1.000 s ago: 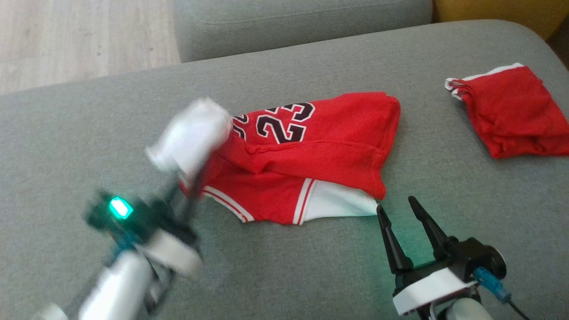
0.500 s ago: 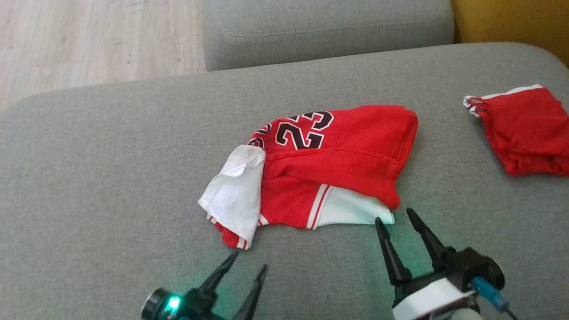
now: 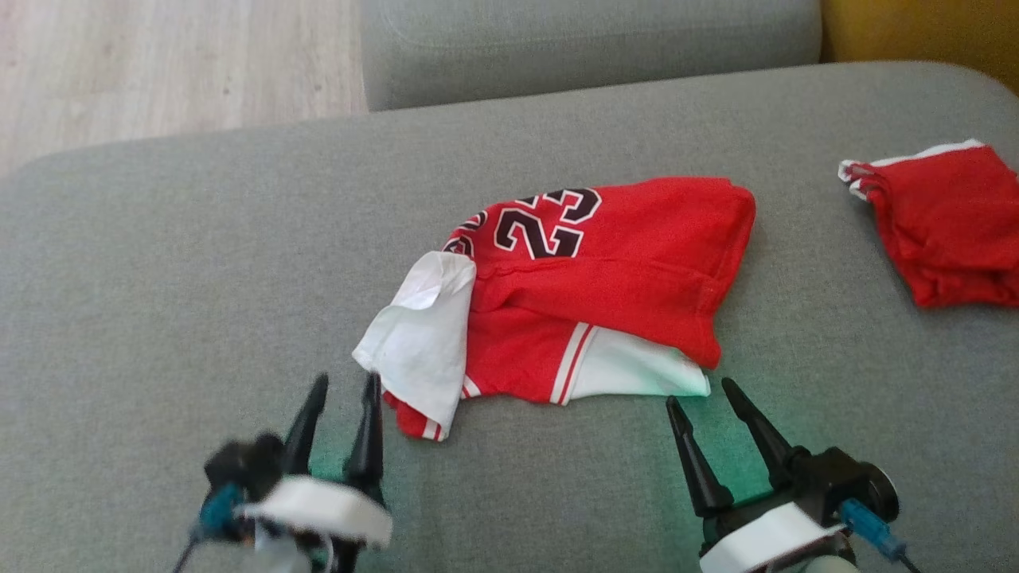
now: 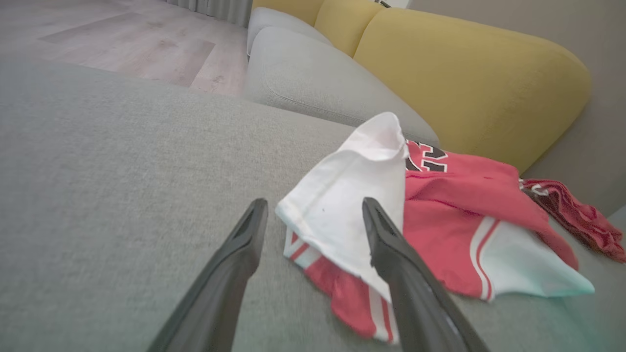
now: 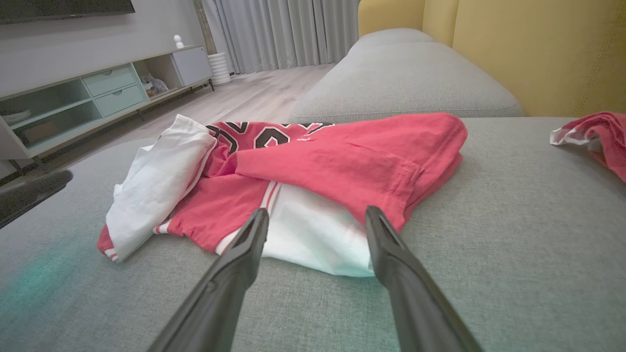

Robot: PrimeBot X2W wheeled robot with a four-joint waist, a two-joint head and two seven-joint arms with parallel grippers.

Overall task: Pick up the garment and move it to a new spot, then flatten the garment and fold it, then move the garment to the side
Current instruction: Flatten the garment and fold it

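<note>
Home living room: grey pleated curtains (image 5: 293,29) are hanging beside a low white drawer cabinet (image 5: 107,88), facing a yellow-backed grey fabric sofa (image 5: 415,73).

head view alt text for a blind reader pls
A red number 23 jersey lies crumpled on a grey sofa cushion, a white flap folded over its left end. The left hand and right hand, both open and empty, point at its near edge; another red garment lies far right.

Another red cloth (image 3: 943,227) lies on the grey cushion (image 3: 159,263).
</note>
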